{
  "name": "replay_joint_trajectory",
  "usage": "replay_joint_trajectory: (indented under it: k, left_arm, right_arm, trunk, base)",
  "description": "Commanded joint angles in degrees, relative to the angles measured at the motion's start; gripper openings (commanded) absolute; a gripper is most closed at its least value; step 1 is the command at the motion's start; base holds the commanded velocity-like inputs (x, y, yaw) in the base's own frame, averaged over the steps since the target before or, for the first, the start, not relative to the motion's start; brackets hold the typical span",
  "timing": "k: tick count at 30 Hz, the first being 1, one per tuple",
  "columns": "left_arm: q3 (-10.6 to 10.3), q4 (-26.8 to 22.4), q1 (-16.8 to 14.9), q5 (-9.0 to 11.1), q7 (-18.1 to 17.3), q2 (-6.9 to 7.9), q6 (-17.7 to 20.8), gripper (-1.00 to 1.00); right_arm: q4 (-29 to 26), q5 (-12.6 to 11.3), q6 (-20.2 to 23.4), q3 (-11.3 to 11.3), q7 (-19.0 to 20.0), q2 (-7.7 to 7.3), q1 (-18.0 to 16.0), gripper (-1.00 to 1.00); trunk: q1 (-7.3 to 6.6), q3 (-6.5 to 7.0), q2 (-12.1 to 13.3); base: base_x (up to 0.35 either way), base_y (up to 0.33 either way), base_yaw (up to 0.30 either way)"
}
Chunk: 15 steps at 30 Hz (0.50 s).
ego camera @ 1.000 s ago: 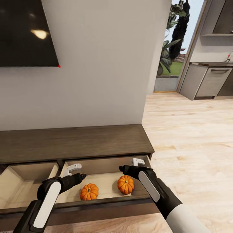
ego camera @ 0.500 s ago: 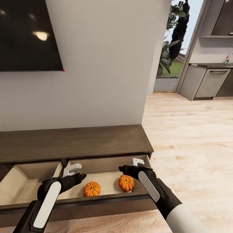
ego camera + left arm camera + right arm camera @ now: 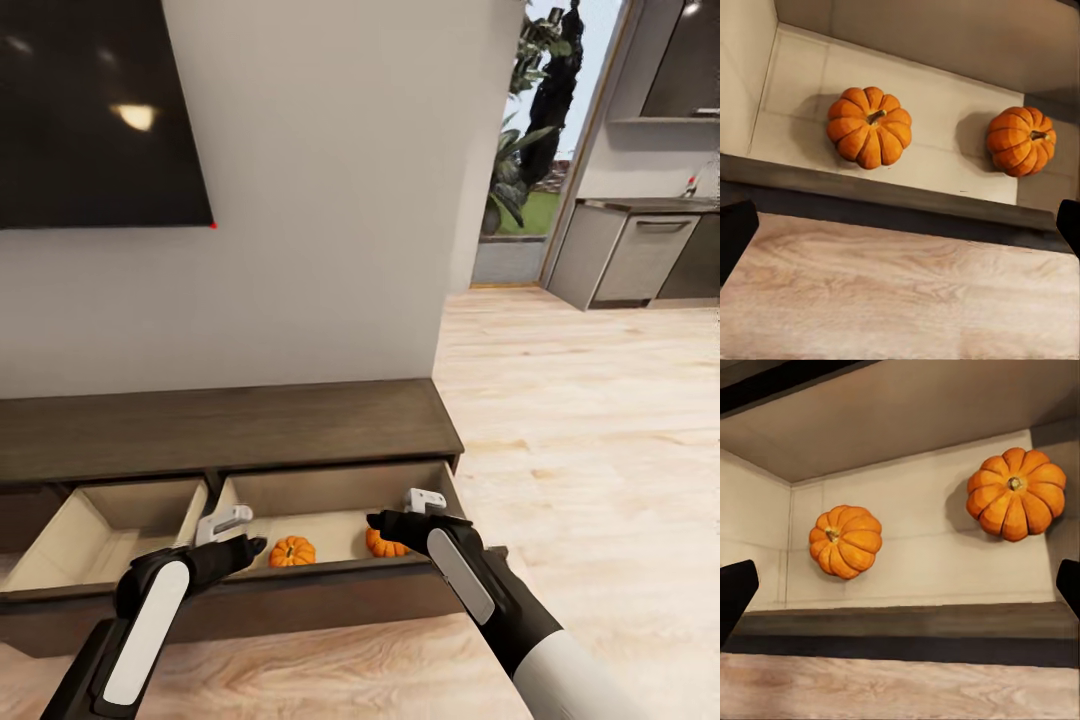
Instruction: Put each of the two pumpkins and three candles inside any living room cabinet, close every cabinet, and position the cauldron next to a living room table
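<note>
Pumpkins, two of them, lie on the pale floor of the right-hand drawer (image 3: 335,520) of the long dark-brown cabinet (image 3: 230,430), which stands against the white wall (image 3: 330,200). Both drawers are pulled out; the left drawer (image 3: 110,520) shows only bare pale wood. The left pumpkin (image 3: 292,551) sits just beyond and to the right of the left gripper (image 3: 228,535), below its fingertips and behind the dark drawer front. The right pumpkin (image 3: 380,543) lies directly under the right gripper (image 3: 415,510), partly covered by that wrist. The two pumpkins are apart, not touching. Both grippers hover above the drawer's front edge, each holding nothing. In the wrist views the dark fingertips sit at opposite edges of the picture, so both stand wide apart. A black screen (image 3: 100,110) hangs on the wall above the cabinet. Light wood floor (image 3: 580,420) stretches to the right of the right gripper.
</note>
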Motion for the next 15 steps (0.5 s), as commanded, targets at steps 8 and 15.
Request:
replay_joint_trajectory:
  k: [8, 15]
  left_arm:
    - [-0.4, 0.01, -0.03, 0.57, 0.64, 0.05, 0.09, 1.0]
    - [-0.78, 0.3, -0.03, 0.5, 0.74, 0.05, -0.04, 1.0]
  right_arm:
    - [-0.07, -0.57, -0.08, 0.14, -0.46, -0.02, 0.02, 1.0]
    - [0.27, -0.14, -0.1, 0.18, -0.42, -0.02, 0.0, 1.0]
  trunk:
    - [-1.81, 1.39, 3.2]
    - [-3.34, 2.65, 6.01]
  base:
    - [-0.327, 0.0, 0.0]
    - [-0.328, 0.0, 0.0]
